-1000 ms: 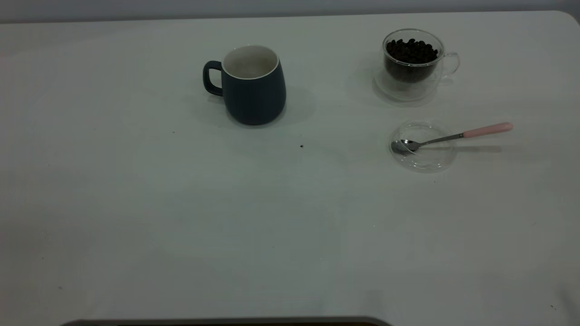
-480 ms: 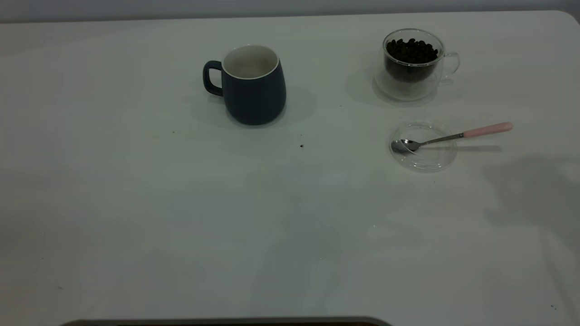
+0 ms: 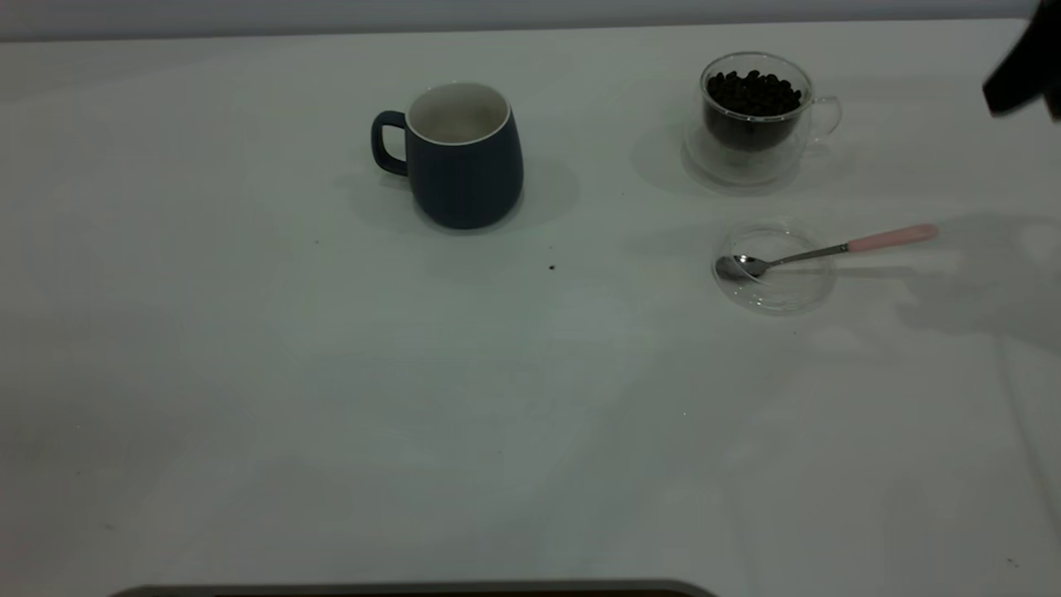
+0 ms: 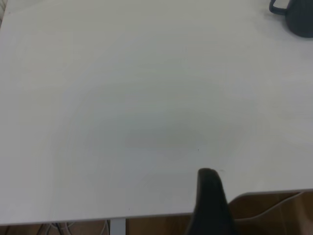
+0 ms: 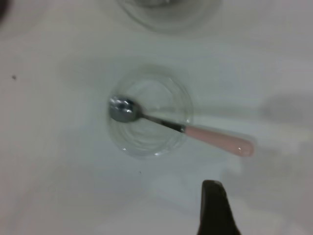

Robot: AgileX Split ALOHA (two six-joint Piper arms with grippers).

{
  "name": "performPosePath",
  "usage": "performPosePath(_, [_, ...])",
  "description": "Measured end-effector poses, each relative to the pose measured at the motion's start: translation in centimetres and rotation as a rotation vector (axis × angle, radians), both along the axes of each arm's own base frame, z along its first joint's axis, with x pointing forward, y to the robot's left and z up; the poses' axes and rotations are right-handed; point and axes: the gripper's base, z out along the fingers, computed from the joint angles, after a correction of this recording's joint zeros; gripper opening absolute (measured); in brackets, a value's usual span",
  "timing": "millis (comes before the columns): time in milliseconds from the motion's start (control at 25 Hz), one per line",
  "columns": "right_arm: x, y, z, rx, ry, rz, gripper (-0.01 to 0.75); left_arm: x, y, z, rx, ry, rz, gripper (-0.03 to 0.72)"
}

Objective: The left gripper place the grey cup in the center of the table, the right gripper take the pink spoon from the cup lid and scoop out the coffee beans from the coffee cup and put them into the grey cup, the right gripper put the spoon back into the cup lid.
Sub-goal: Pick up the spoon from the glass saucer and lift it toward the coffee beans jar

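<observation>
Pink-handled metal teaspoon (image 3: pixel 829 249) rests across the clear round glass lid (image 3: pixel 775 292) on the white bench (image 3: pixel 331 373), bowl inside, handle pointing outward toward my right side. My right end effector (image 3: pixel 1021 79) hangs above and beyond that handle end, nearer than the left; whether its fingers are apart, I cannot tell.

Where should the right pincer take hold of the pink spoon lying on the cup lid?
Probably on the pink handle of the pink spoon, coming down from above. Its metal bowl rests inside the cup lid, while the handle sticks out past the rim over bare table, on the side away from the grey cup. Closing across the slim handle should avoid the glass.
</observation>
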Motion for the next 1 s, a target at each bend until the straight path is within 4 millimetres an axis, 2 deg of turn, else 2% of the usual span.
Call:
performPosePath(200, [1.3,-2.4,-5.3,0.177,0.105,-0.068,0.52,0.0,0.0,0.0,0.0,0.0,0.0,0.586])
performPosePath(400, [2.4,-3.4,-9.4,0.318,0.176,-0.045,0.52,0.0,0.0,0.0,0.001,0.0,-0.001,0.586])
performPosePath(760, [3.0,-5.8,-12.2,0.445,0.183,-0.08,0.52,0.0,0.0,0.0,0.0,0.0,0.0,0.586])
performPosePath(880, [3.0,-5.6,-13.0,0.506,0.174,-0.046,0.521,0.0,0.0,0.0,0.0,0.0,0.0,0.586])
performPosePath(1000, [3.0,-5.3,-13.3,0.553,0.157,-0.036,0.559,0.0,0.0,0.0,0.0,0.0,0.0,0.586])
